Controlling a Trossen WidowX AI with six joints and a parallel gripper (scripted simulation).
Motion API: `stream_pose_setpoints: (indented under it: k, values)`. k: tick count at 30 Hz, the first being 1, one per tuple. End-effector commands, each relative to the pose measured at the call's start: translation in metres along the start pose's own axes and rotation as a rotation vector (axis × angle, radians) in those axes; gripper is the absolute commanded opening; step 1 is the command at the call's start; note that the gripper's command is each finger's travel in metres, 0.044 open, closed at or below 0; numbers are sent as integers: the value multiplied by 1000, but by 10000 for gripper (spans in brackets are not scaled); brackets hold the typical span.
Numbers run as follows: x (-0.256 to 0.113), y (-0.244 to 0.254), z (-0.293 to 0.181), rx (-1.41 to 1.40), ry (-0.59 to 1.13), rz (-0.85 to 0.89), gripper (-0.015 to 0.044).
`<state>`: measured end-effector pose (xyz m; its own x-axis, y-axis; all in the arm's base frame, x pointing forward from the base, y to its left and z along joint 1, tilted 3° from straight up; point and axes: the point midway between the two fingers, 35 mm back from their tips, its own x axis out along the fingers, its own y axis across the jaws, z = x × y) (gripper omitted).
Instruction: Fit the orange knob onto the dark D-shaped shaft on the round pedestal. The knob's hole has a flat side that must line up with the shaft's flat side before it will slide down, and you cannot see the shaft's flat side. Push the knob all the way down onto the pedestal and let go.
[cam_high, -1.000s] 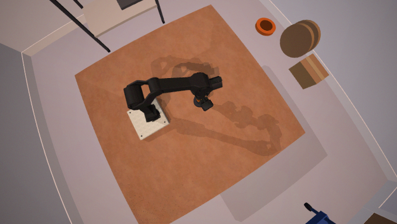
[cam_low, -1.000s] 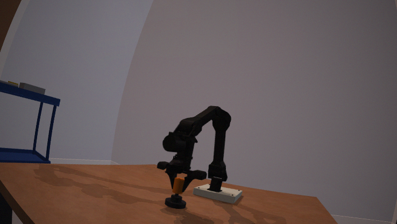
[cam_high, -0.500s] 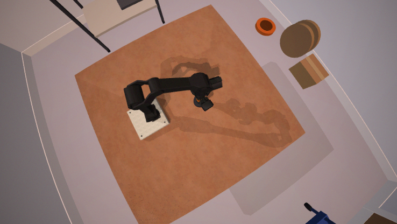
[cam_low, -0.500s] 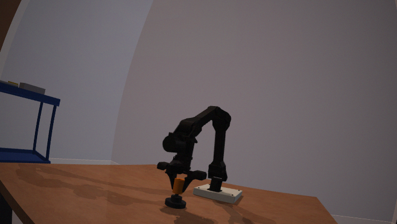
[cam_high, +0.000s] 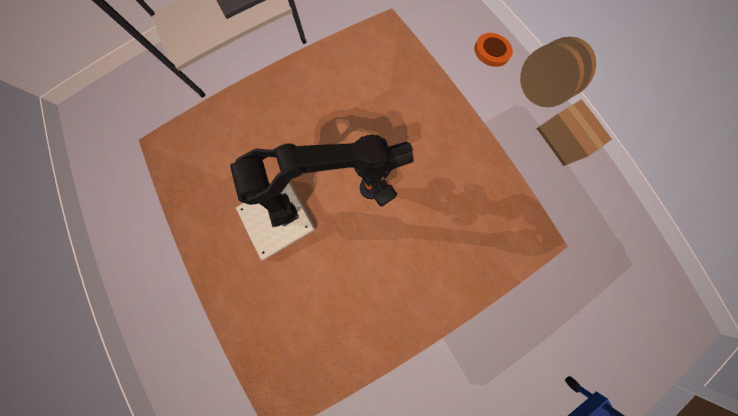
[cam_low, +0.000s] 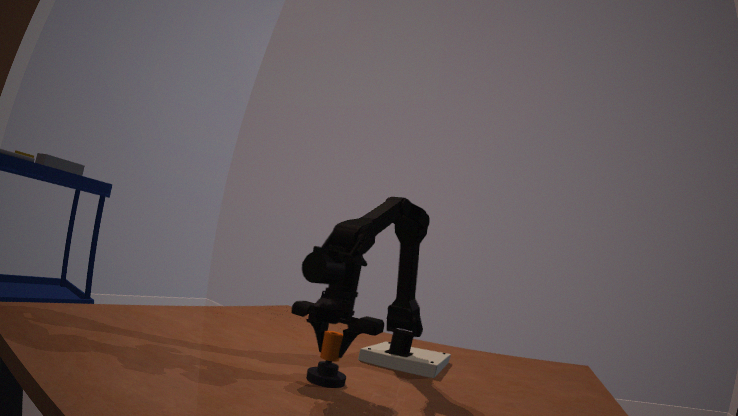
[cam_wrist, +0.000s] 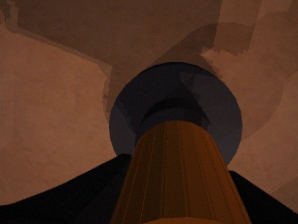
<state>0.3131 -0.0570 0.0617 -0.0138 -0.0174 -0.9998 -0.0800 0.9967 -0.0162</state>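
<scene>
The orange knob (cam_low: 331, 345) (cam_wrist: 180, 175) is upright between my gripper's fingers, above the dark round pedestal (cam_low: 326, 378) (cam_wrist: 127, 112) (cam_high: 364, 192). My gripper (cam_low: 332, 352) is shut on the knob and points down. In the exterior view the knob's lower end is at the top of the pedestal's narrower raised middle, with the wide base disc still well below it. In the wrist view the knob overlaps the raised middle. The shaft is mostly hidden by the knob, so how far it is inside the hole, its flat side and the hole's flat side cannot be seen.
The arm's pale base plate (cam_high: 279, 237) (cam_low: 428, 364) stands on the brown table top (cam_high: 320, 310) (cam_low: 248, 335). Arm shadows lie across the table. Off the table are an orange ring-shaped object (cam_high: 479, 50), a brown box (cam_high: 565, 139) and a blue cart (cam_low: 56, 176).
</scene>
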Motion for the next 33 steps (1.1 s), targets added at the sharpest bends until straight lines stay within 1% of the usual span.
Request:
stream_pose_setpoints:
  k: [1, 8, 13, 23, 31, 33]
  values:
    - [0, -1, 0, -5, -1, -3, 0]
    - [1, -1, 0, 10, -1, -3, 0]
    - [6, -1, 0, 72, -1, -3, 0]
    - [15, -1, 0, 9, -1, -3, 0]
    - [13, 0, 0, 22, -2, 1, 0]
    - [13, 0, 0, 22, -2, 1, 53]
